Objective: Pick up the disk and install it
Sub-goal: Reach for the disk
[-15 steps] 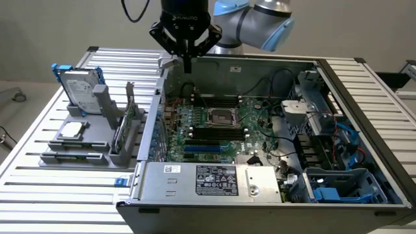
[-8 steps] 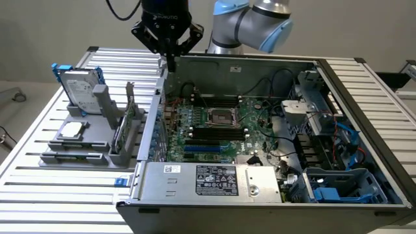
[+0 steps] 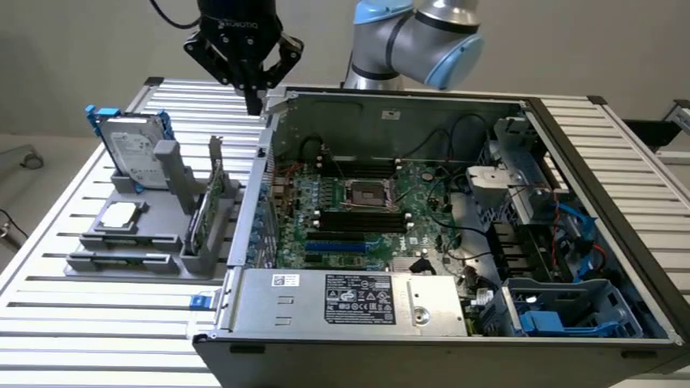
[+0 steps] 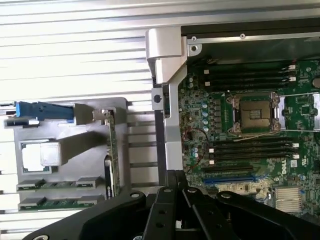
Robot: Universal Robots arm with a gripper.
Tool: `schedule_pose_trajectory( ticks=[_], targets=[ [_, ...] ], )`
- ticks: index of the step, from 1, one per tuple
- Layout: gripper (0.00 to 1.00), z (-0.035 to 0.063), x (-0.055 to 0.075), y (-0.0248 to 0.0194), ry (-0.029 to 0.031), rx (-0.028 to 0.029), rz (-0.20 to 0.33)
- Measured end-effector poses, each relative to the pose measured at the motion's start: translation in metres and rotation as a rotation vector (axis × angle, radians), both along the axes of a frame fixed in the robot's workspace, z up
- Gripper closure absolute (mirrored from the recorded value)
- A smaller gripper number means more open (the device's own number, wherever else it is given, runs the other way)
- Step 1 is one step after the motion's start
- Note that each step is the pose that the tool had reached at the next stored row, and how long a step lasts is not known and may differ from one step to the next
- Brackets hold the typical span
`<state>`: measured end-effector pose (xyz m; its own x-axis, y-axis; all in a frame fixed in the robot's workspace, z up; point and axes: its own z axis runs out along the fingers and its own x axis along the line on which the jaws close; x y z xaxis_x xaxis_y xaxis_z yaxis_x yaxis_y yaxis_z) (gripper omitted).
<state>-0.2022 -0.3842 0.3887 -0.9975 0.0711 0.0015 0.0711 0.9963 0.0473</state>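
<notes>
The disk (image 3: pixel 135 149), a silver-grey drive with a white label in a blue carrier, stands upright in a grey holder (image 3: pixel 140 234) at the exterior view's left. From the wrist view its blue carrier edge (image 4: pixel 42 111) shows end-on. My black gripper (image 3: pixel 254 103) hangs shut and holds nothing, high above the open computer case's (image 3: pixel 431 105) back left corner, to the right of the disk and apart from it. In the wrist view the fingertips (image 4: pixel 175 181) meet over the case's left wall.
The open case holds a green motherboard (image 3: pixel 367 202), a grey power-supply box (image 3: pixel 356 301) at the front, and blue drive bays (image 3: pixel 571 307) at the exterior view's right. The holder also carries a processor (image 3: pixel 119 214), memory sticks (image 3: pixel 113 260) and an upright card (image 3: pixel 210 206). All rests on a ribbed metal table (image 3: pixel 76 315).
</notes>
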Motion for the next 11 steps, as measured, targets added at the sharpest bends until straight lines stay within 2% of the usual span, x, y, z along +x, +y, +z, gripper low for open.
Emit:
schedule_pose_trajectory(
  ticks=[4, 11],
  targets=[
    [0.89, -0.0007, -0.018, 0.0038, 0.0069, 0.0000, 0.000],
    [0.89, -0.0025, -0.050, 0.0108, 0.0153, -0.0001, 0.000]
  ],
)
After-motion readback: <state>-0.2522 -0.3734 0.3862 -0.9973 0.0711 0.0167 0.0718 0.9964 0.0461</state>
